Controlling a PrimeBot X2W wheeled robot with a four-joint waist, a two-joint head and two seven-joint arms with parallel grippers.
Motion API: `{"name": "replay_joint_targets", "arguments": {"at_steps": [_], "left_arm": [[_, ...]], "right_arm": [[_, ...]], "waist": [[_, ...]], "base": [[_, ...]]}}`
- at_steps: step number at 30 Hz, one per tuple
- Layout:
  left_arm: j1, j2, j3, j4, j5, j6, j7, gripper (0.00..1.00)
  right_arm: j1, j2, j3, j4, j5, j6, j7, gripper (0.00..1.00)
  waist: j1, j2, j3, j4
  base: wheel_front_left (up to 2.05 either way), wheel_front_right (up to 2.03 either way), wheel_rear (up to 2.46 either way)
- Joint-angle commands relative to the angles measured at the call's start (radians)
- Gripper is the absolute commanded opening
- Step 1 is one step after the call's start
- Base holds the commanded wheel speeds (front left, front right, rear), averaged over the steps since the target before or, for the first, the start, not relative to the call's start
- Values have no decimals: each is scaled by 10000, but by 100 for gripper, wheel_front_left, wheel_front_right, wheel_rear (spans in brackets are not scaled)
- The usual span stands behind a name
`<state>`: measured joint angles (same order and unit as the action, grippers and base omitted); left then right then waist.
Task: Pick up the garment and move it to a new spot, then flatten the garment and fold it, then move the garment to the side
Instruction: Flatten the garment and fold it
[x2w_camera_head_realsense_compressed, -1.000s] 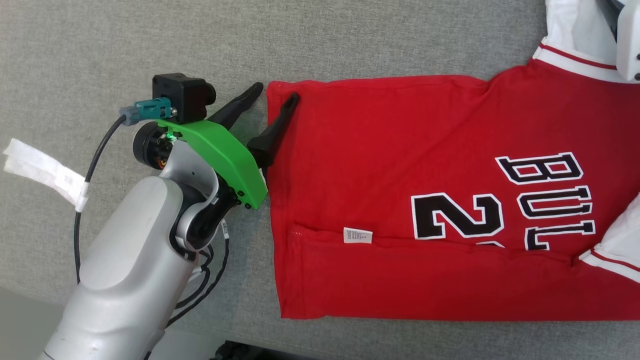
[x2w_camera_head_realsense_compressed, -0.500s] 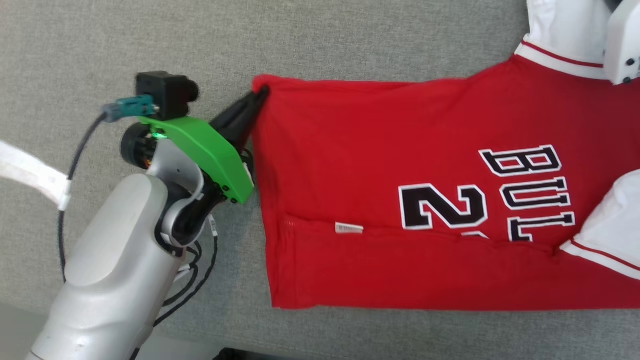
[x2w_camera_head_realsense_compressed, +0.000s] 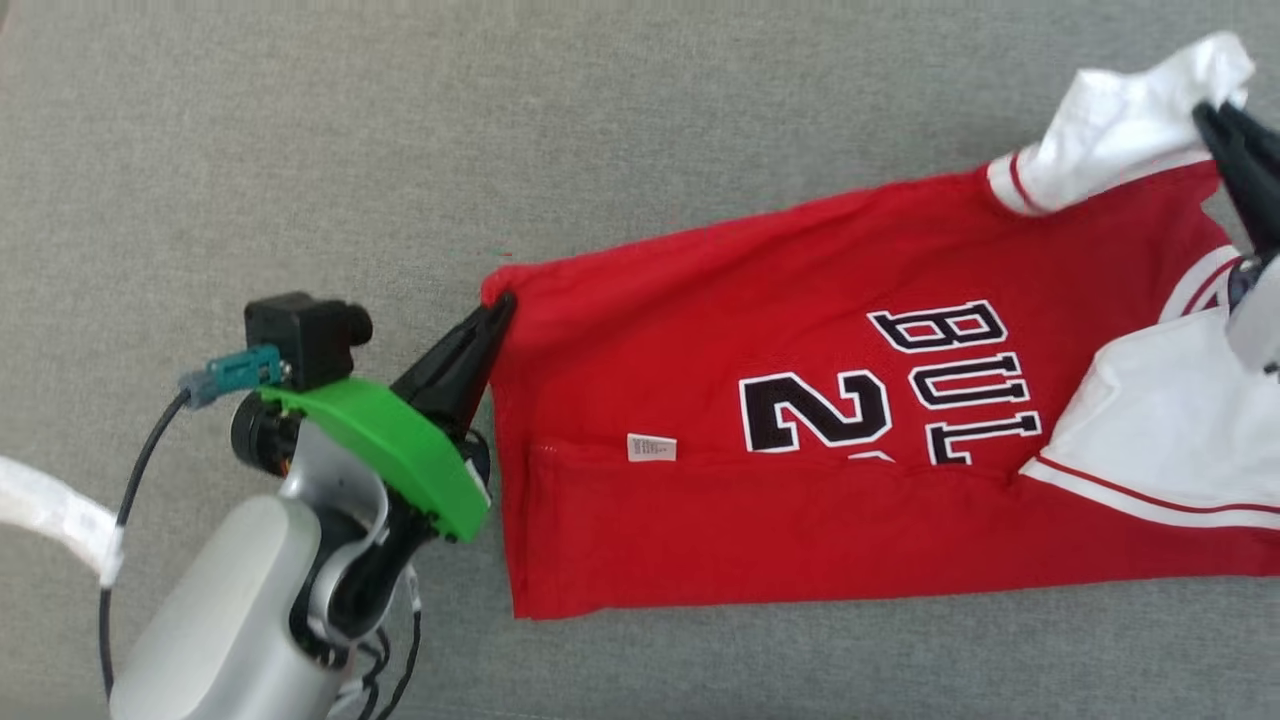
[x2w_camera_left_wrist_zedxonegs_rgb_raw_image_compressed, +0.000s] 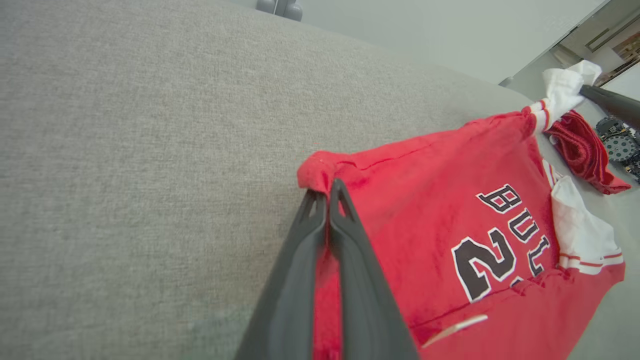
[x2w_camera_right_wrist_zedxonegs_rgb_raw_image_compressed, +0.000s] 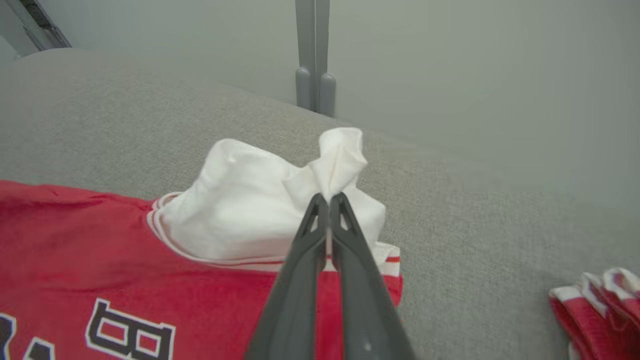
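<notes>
A red garment (x2w_camera_head_realsense_compressed: 700, 330) with white sleeves and black lettering lies stretched across the grey surface. My left gripper (x2w_camera_head_realsense_compressed: 500, 305) is shut on the garment's far left hem corner; the left wrist view shows the red corner (x2w_camera_left_wrist_zedxonegs_rgb_raw_image_compressed: 320, 167) bunched at the gripper's closed tips (x2w_camera_left_wrist_zedxonegs_rgb_raw_image_compressed: 330, 187). My right gripper (x2w_camera_head_realsense_compressed: 1215, 110) at the upper right is shut on the far white sleeve (x2w_camera_head_realsense_compressed: 1110, 120). In the right wrist view the sleeve (x2w_camera_right_wrist_zedxonegs_rgb_raw_image_compressed: 240, 210) puckers up at the closed tips (x2w_camera_right_wrist_zedxonegs_rgb_raw_image_compressed: 328, 197), with red cloth (x2w_camera_right_wrist_zedxonegs_rgb_raw_image_compressed: 75, 240) below it. The near white sleeve (x2w_camera_head_realsense_compressed: 1160, 430) lies flat.
The grey cloth-covered surface (x2w_camera_head_realsense_compressed: 300, 120) has free room to the far side and left of the garment. Another folded red and white cloth (x2w_camera_left_wrist_zedxonegs_rgb_raw_image_compressed: 580, 150) lies beyond the sleeve, also at the right wrist view's lower right (x2w_camera_right_wrist_zedxonegs_rgb_raw_image_compressed: 600, 300). A white tape tab (x2w_camera_head_realsense_compressed: 50, 510) hangs on my left arm's cable.
The left fingers, open astride the hem corner, closed on it. The right gripper now pinches the far sleeve, bunched upward. The garment's far edge slants, and the camera has shifted.
</notes>
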<state>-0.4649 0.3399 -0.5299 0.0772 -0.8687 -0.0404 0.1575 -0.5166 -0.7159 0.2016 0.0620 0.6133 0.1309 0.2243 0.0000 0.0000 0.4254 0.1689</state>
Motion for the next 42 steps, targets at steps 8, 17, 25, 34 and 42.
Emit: {"name": "replay_joint_targets", "arguments": {"at_steps": [8, 17, 25, 34, 42], "left_arm": [[2851, 700, 358, -2000, -552, 994, -216, 0], [3525, 868, 1, -1737, -163, 1382, -97, 83], [4248, 911, 642, -1238, 721, 2540, -1710, 100], [4342, -93, 939, -1016, 2293, 2940, -4159, 100], [4158, -1613, 1518, -847, 4228, 1702, -4225, 100]], "right_arm": [[3218, 1179, -995, -1025, -371, -6, -592, 0], [3858, 1943, -800, -592, -924, -6, -653, 48], [4566, 1704, -1362, -1082, -690, -6, 236, 100], [4133, 1510, -2199, -2113, -1410, -5, 1774, 100], [3385, 1577, -1507, -111, -2254, -8, 2210, 100]], "waist": [[0, 0, -1201, -1097], [0, 0, -1297, -1099], [0, 0, -1550, -1146], [0, 0, -1255, -804], [0, 0, -889, -297]], "base": [[0, 0, 0], [0, 0, 0], [0, 0, 0], [0, 0, 0], [0, 0, 0]]}}
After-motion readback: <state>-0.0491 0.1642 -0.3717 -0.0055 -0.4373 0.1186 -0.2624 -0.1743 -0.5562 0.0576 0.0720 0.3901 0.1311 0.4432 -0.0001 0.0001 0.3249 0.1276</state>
